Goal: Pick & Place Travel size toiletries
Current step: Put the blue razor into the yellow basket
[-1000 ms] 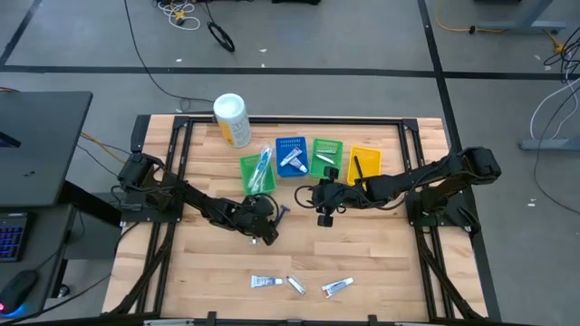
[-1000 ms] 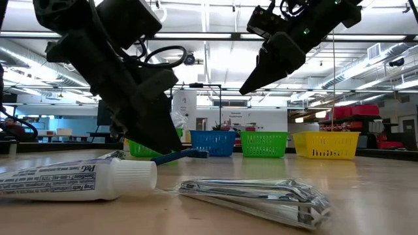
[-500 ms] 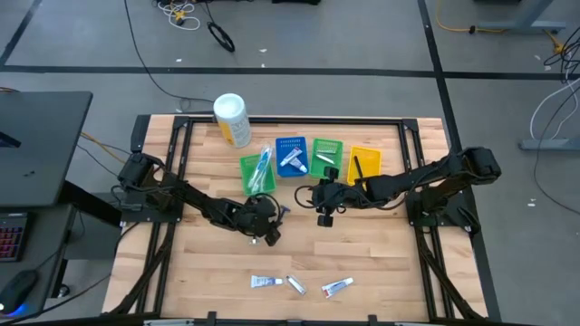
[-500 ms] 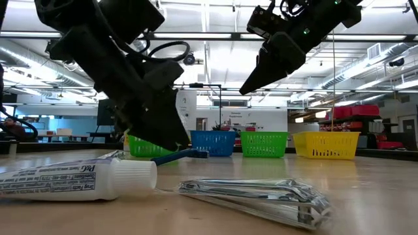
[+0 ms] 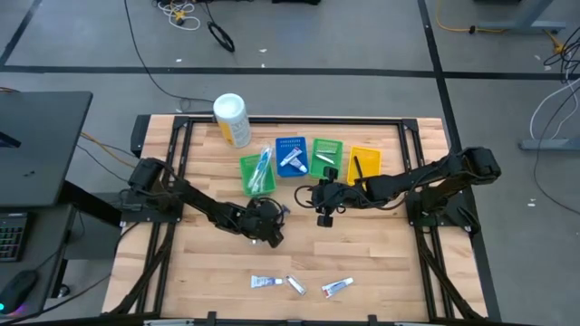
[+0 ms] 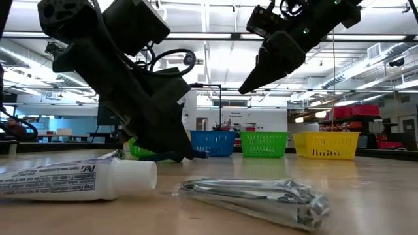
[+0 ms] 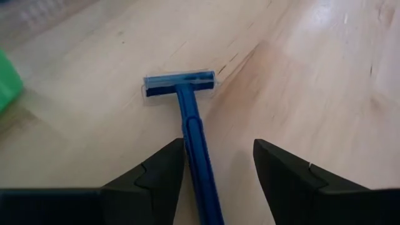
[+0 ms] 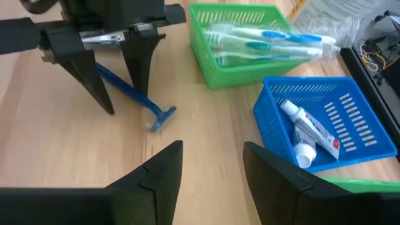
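A blue razor (image 7: 190, 119) lies flat on the wooden table, also seen in the high view (image 5: 284, 214) and the right wrist view (image 8: 156, 115). My left gripper (image 7: 219, 147) (image 5: 270, 234) is open and low over it, one finger on each side of the handle. My right gripper (image 8: 212, 150) (image 5: 324, 217) is open and hangs in the air to the right of the razor. A white toothpaste tube (image 6: 72, 179) and a silvery packet (image 6: 255, 196) lie near the table's near edge. My left gripper straddles the razor's handle (image 7: 199, 159) from above, slanting, fingers along either side of it. One finger (image 7: 159, 175) stands right beside the handle; whether it touches I cannot tell. The razor lies flat on the table.
At the far side stand a green bin with toothbrushes (image 5: 258, 172), a blue bin with toothpaste (image 5: 291, 156), a second green bin (image 5: 326, 156) and a yellow bin (image 5: 364, 163). A white canister (image 5: 231, 119) sits behind them. Small tubes (image 5: 265, 282) (image 5: 337, 287) lie near the near edge.
My left gripper has moved toward the table's right and down, coming low over the blue razor's handle, which it now partly hides in the low view. The razor has stayed where it was. My right arm has kept still.
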You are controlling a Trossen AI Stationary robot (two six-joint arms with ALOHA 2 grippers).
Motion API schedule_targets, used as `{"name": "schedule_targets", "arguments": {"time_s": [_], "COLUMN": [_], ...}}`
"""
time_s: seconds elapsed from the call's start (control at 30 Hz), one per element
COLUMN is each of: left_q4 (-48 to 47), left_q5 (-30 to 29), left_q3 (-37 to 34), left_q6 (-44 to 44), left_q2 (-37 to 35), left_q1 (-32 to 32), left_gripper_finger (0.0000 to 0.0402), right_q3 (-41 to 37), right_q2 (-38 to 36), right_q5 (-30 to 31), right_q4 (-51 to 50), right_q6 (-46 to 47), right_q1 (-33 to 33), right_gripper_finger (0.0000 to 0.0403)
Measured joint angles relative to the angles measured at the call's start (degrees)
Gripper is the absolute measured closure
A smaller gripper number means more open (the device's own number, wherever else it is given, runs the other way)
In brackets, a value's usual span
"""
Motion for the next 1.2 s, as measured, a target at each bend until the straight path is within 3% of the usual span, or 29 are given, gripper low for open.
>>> {"name": "schedule_targets", "arguments": {"time_s": [0.17, 0.57, 0.77, 0.97, 1.07, 1.2], "left_q4": [-0.78, 0.73, 6.89, 22.60, 30.70, 43.52], "left_q5": [-0.59, -2.59, -0.70, 0.83, 3.53, 9.44], "left_q3": [0.19, -0.04, -0.13, -0.08, -0.02, 0.02], "left_q6": [-0.62, 0.19, 0.71, 9.61, 14.90, 21.39], "left_q2": [-0.60, -0.47, -0.27, -1.26, -2.69, -3.57], "left_q1": [-0.54, -0.59, 0.10, 1.82, 3.97, 7.80], "left_gripper_finger": [0.0222, 0.0353, 0.0355, 0.0353, 0.0360, 0.0358], "right_q3": [0.00, 0.00, 0.00, 0.00, 0.00, -0.50], "right_q2": [0.03, 0.08, -1.11, -10.99, -18.65, -27.01], "right_q5": [0.00, -4.16, -9.41, -14.52, -11.73, 0.75], "right_q4": [-0.03, -0.07, -0.26, -3.08, -6.67, -13.76], "right_q6": [0.00, 2.33, 3.34, 3.78, 3.23, 3.51], "right_q1": [0.00, 0.19, 1.98, 7.90, 12.19, 17.21], "right_gripper_finger": [0.0226, 0.0226, 0.0226, 0.0231, 0.0238, 0.0243]}}
